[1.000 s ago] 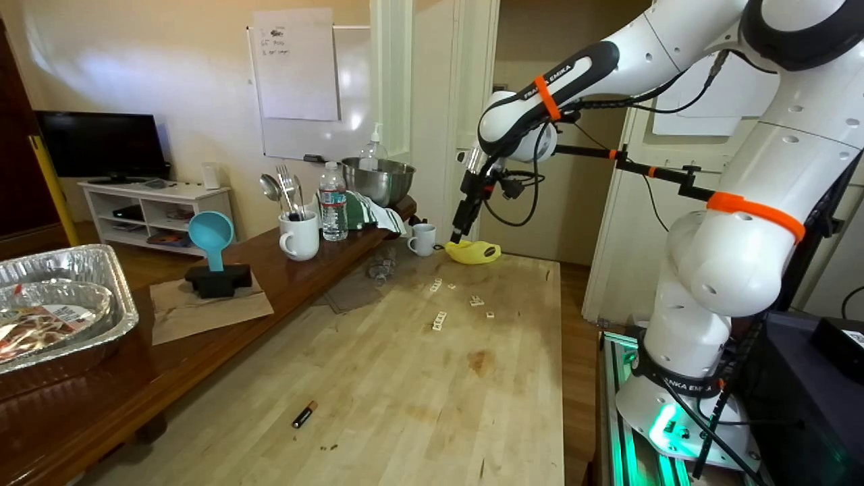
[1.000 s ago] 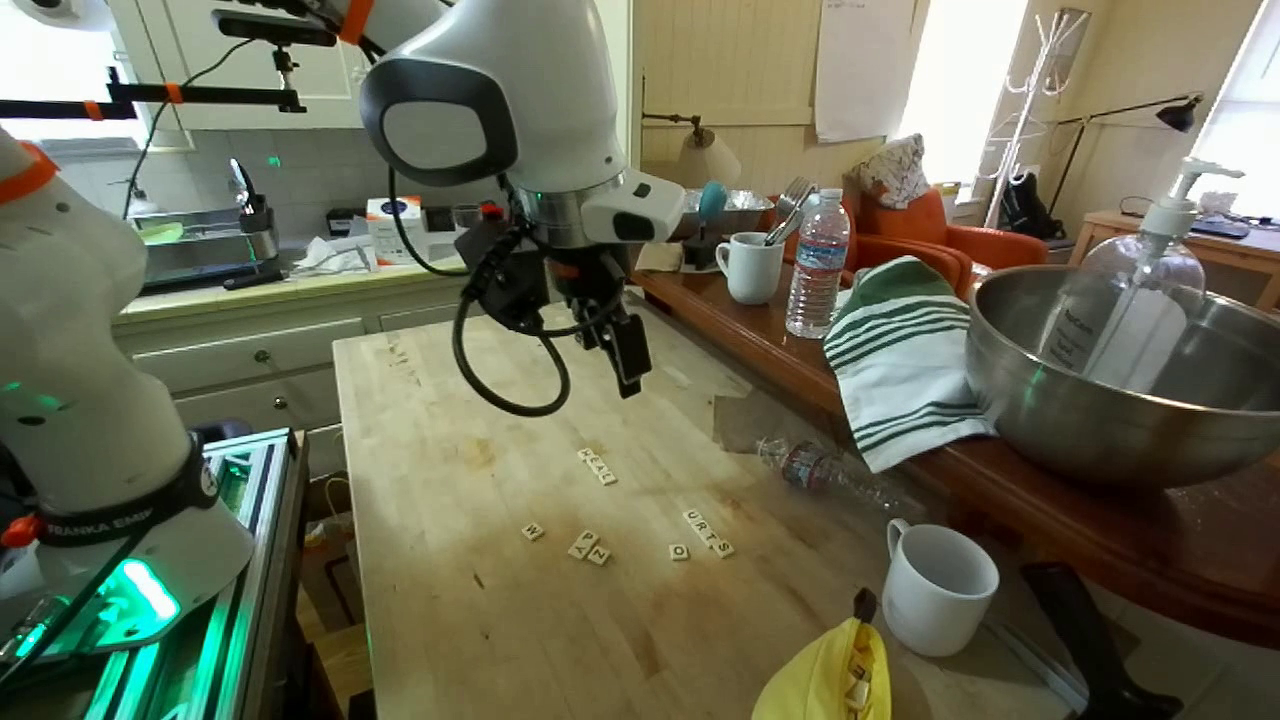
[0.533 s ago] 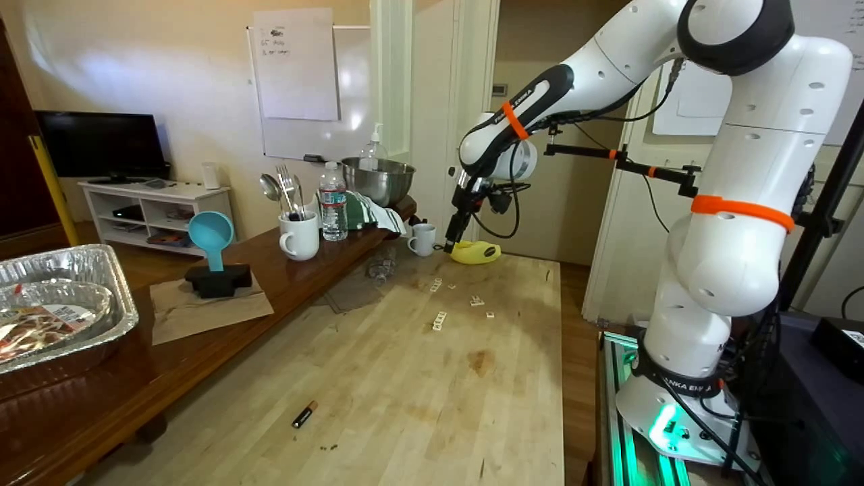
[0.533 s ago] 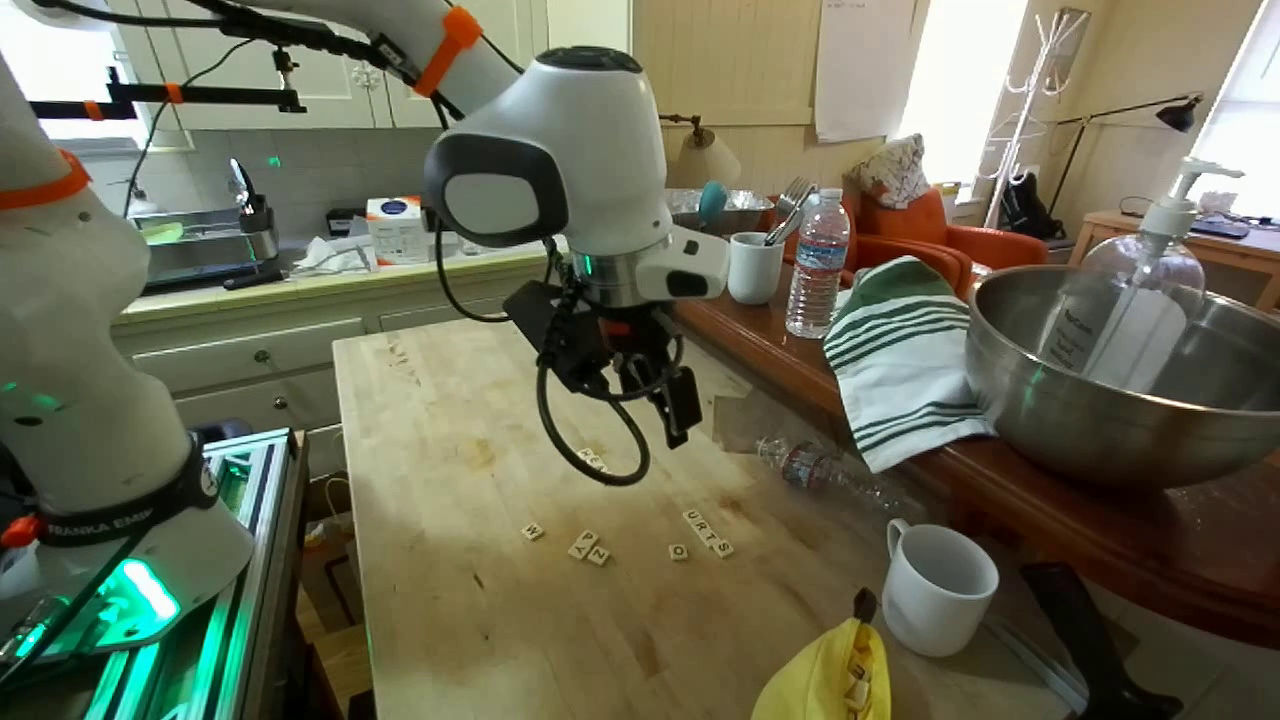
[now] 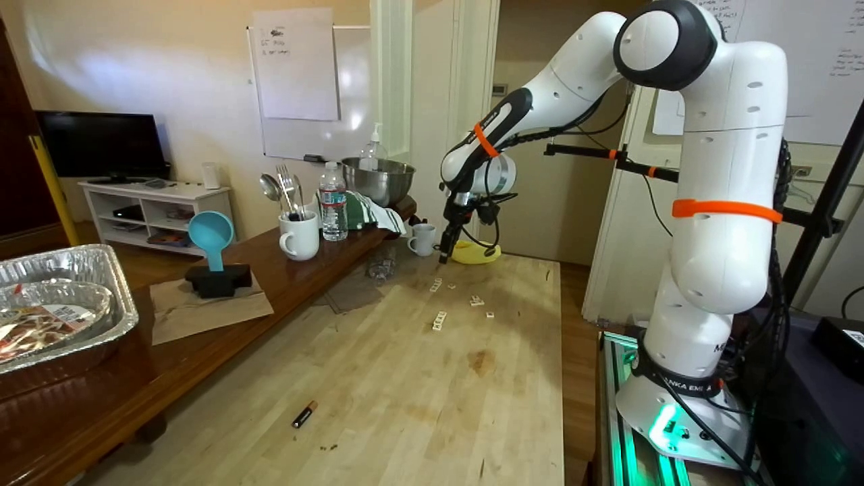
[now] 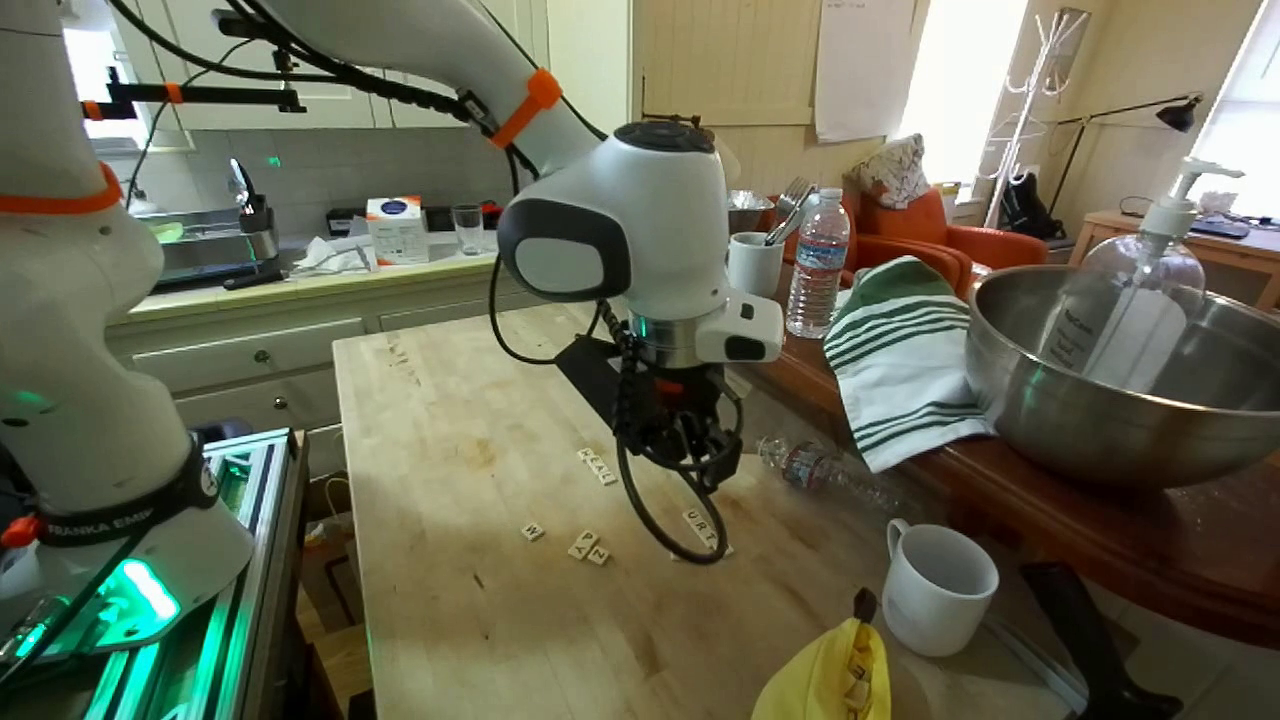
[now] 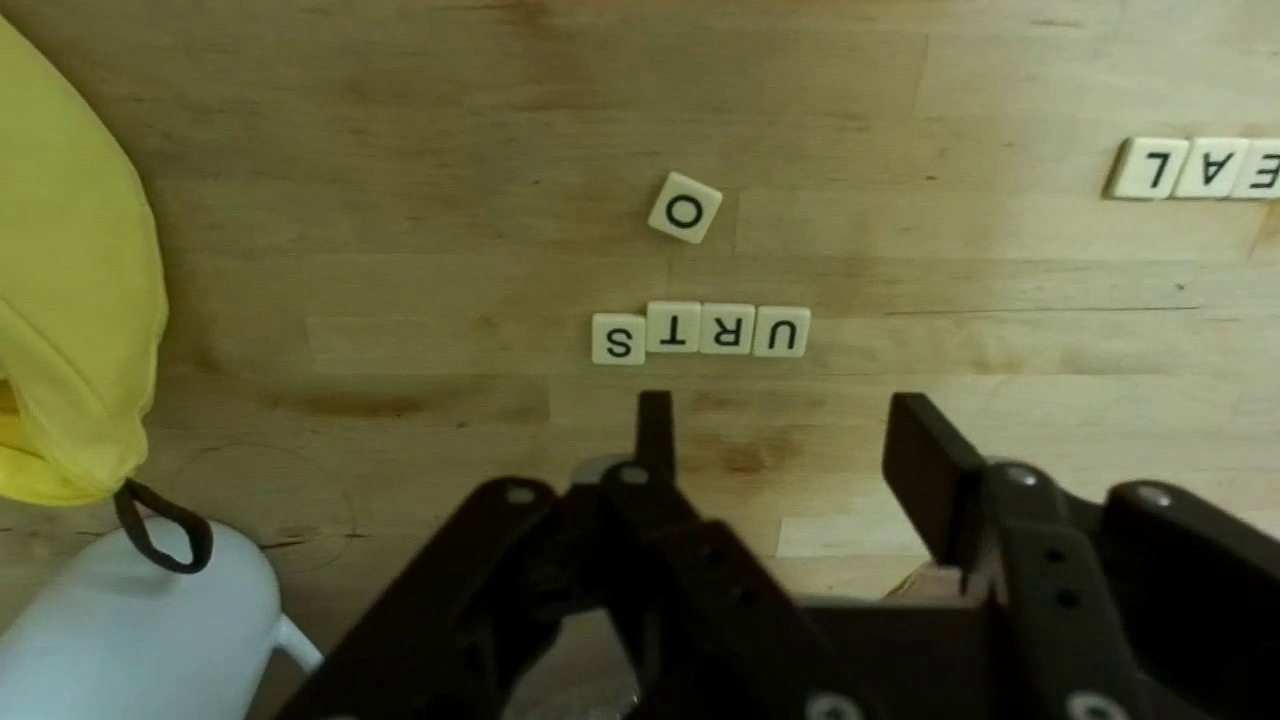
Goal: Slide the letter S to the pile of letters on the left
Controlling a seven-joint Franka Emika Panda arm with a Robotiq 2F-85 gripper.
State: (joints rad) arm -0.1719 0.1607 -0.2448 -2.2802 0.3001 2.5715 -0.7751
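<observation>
- Table (image 5: 405,378): pale wood, smooth, with a soft sheen
- Ledge (image 6: 1100,530): dark wood, glossy, varnished-looking
- Letter tiles (image 7: 727,328): smooth, plastic-looking
- Gripper (image 7: 780,415): dark, mostly matt
- Arm (image 5: 722,256): smooth white shell, lightly glossy
- Bowl (image 6: 1080,435): shiny metal
- Towel (image 6: 895,360): matt cloth
- Water bottle (image 6: 820,262): clear, glossy plastic
- Tray (image 5: 120,290): shiny, crinkled foil
- Yellow pouch (image 7: 80,250): matt, looks like cloth
- Mug (image 6: 925,620): smooth, glossy, ceramic-looking
- Brown sheet (image 5: 196,320): matt paper
</observation>
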